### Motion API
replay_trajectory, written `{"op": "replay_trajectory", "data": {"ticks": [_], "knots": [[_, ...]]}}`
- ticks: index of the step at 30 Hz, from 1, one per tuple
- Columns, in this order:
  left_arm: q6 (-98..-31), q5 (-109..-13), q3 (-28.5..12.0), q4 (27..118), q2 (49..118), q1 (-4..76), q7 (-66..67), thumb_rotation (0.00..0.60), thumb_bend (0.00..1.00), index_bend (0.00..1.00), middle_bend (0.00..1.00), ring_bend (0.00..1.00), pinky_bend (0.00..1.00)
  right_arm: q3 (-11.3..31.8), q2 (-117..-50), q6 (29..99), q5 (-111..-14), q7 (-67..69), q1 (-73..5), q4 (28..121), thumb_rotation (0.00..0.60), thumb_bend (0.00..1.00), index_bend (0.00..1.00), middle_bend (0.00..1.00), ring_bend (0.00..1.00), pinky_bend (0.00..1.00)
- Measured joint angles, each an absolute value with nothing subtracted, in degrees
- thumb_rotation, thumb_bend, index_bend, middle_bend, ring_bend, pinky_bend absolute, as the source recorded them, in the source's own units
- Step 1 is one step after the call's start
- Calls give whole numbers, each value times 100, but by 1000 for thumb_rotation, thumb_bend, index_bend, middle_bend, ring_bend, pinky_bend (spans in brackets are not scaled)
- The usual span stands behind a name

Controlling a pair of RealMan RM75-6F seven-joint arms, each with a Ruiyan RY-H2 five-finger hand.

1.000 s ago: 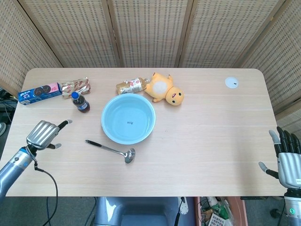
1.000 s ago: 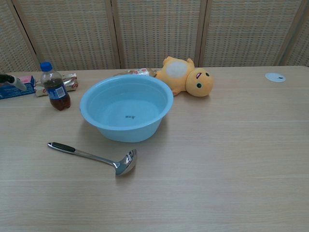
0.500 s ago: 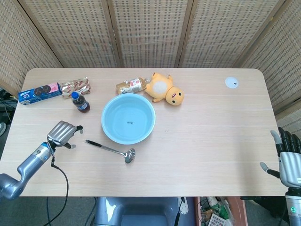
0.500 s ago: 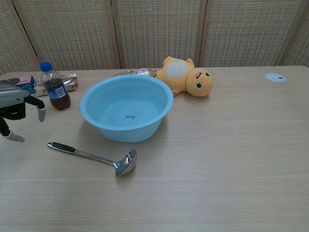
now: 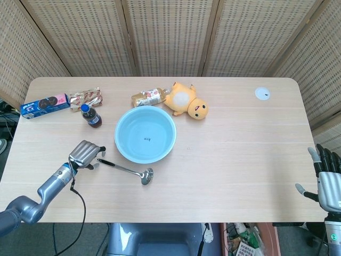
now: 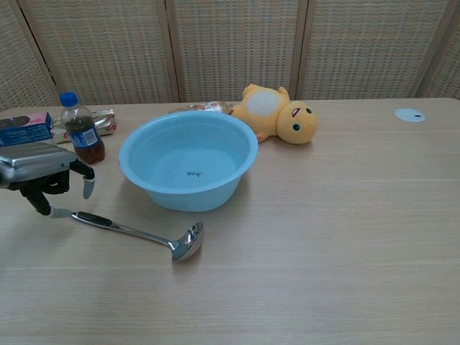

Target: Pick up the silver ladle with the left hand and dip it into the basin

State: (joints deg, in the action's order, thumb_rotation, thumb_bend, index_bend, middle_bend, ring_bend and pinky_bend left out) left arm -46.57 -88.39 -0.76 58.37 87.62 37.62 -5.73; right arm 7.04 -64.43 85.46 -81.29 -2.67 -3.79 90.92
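The silver ladle (image 5: 126,169) (image 6: 140,233) lies flat on the table in front of the light blue basin (image 5: 145,134) (image 6: 188,159), with its black-gripped handle end pointing left and its bowl to the right. My left hand (image 5: 85,153) (image 6: 44,174) hovers at the handle's tip with its fingers apart and pointing down, holding nothing. One fingertip is close to the handle end. My right hand (image 5: 329,180) stands open beyond the table's right front corner, out of the chest view. The basin holds nothing.
Left of the basin stands a small cola bottle (image 5: 91,116) (image 6: 80,130). Snack packets (image 5: 85,98), a blue biscuit box (image 5: 45,105), a lying bottle (image 5: 148,97) and a yellow plush toy (image 5: 185,101) (image 6: 277,113) sit behind. A white disc (image 5: 261,94) lies far right.
My left hand has travelled right and toward the ladle, from the table's left edge to the tip of its handle. The ladle and the right hand stay where they were.
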Motion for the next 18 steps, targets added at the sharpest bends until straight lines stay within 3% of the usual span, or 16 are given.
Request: {"op": "replay_trajectory", "data": {"ticks": [18], "knots": [[-4257,-8397,-102,5748,9226,3985,-214,600,313,468,1000,1000,1000,695,-6361,8466,-8056,-150,-378,9145,600,0,0,0,0,0]]}}
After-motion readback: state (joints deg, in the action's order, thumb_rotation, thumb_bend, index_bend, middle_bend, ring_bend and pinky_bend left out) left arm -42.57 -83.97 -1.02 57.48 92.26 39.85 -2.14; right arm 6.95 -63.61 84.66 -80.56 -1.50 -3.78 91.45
